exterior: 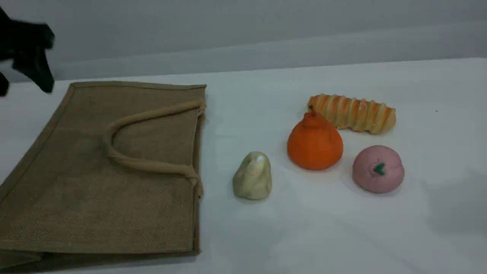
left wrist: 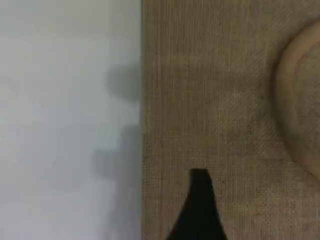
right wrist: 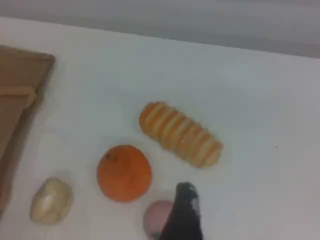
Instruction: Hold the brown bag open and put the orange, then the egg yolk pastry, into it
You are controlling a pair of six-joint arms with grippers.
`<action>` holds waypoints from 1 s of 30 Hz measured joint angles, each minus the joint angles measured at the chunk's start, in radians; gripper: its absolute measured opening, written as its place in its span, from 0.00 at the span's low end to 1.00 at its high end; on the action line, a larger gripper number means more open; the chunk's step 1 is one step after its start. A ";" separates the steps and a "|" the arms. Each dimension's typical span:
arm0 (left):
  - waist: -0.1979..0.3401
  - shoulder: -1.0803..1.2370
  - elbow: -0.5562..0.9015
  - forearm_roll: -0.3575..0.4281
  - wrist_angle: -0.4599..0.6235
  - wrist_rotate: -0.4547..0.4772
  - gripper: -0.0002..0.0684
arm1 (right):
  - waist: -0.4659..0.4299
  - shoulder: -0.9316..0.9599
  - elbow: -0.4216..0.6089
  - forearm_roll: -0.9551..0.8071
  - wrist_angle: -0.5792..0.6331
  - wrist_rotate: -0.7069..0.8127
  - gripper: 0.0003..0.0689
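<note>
Left claw is hanging with its fingers spread wide and nothing between them, off the far left corner of the brown bag. In its own camera, one fingertip is showing over the bag's weave just inside the edge, and I cannot tell whether it is touching the cloth. Right claw is showing me only one fingertip, over the pink bun. I am reading it as wide open too, with nothing in it.

The bag is lying flat on the table with its mouth pressed shut. Its upper handle is folded back across the cloth. The mouth is facing the food, which I am guessing is deliberate — it makes for a short carry from fruit to opening.

- The egg yolk pastry is sitting just beside the bag's mouth.
- The orange is standing upright beyond the pastry, farther from the bag.
- The striped bread and the bun are lying farther still from the bag, close around the orange.

So each arm is on its own side — left for the bag, right for the food. Neither is gripping anything.
</note>
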 joint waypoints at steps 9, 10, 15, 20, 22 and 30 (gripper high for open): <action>0.000 0.156 -0.087 -0.064 -0.003 -0.004 0.76 | 0.000 0.000 0.000 0.000 0.001 0.000 0.83; 0.000 0.170 -0.095 -0.064 -0.003 -0.004 0.76 | 0.000 0.000 0.000 0.000 0.001 0.000 0.83; 0.000 0.226 -0.131 -0.110 -0.004 -0.002 0.76 | 0.000 0.000 0.000 0.001 0.002 0.000 0.83; 0.000 0.273 -0.164 -0.146 -0.005 0.007 0.76 | 0.000 0.000 0.000 0.002 0.002 0.000 0.83; -0.006 0.290 -0.166 -0.162 -0.010 0.013 0.76 | 0.000 0.000 0.000 0.002 0.002 0.000 0.83; -0.045 0.349 -0.180 -0.169 -0.050 0.020 0.76 | 0.000 0.000 0.000 0.002 0.003 0.000 0.83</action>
